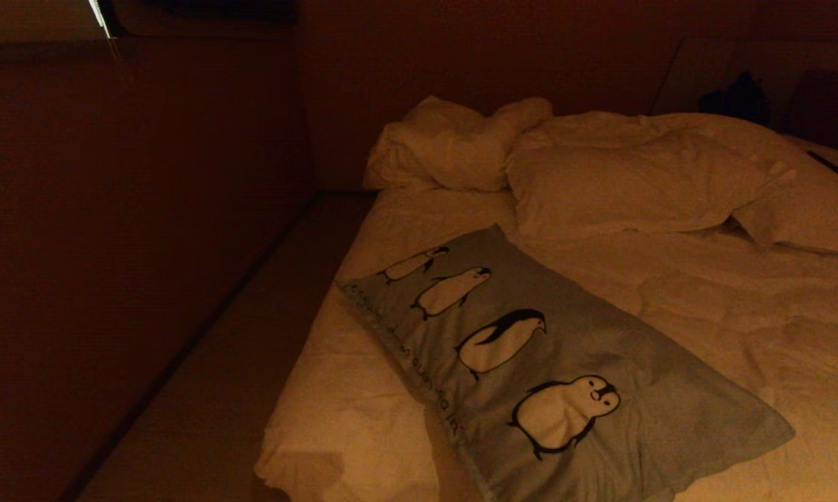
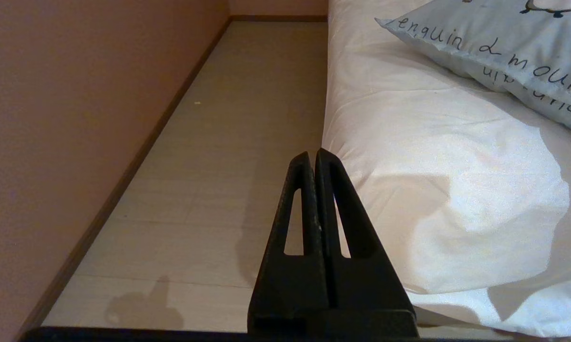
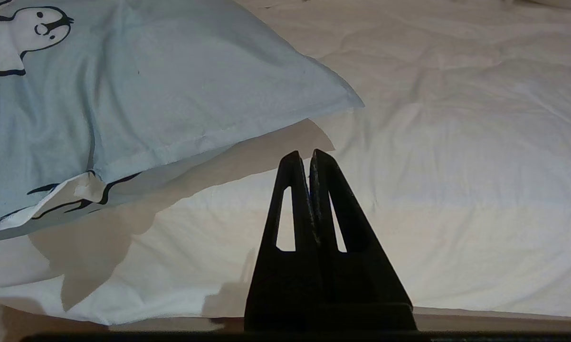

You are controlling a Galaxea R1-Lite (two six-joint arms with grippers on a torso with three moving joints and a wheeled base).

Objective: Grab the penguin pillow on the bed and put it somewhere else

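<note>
The penguin pillow (image 1: 530, 362), pale grey-blue with black-and-white penguins and a line of text, lies flat and slantwise on the near left part of the bed (image 1: 740, 307). Its lettered edge (image 2: 504, 52) shows in the left wrist view, its plain corner (image 3: 171, 85) in the right wrist view. My left gripper (image 2: 312, 154) is shut and empty, low beside the bed's left edge over the floor. My right gripper (image 3: 303, 154) is shut and empty, at the bed's near edge, short of the pillow's corner. Neither arm appears in the head view.
Plain white pillows (image 1: 642, 181) and bunched bedding (image 1: 454, 143) lie at the head of the bed against a dark wall. A narrow strip of pale floor (image 1: 252, 335) runs between the bed's left side and a wall (image 1: 112, 209).
</note>
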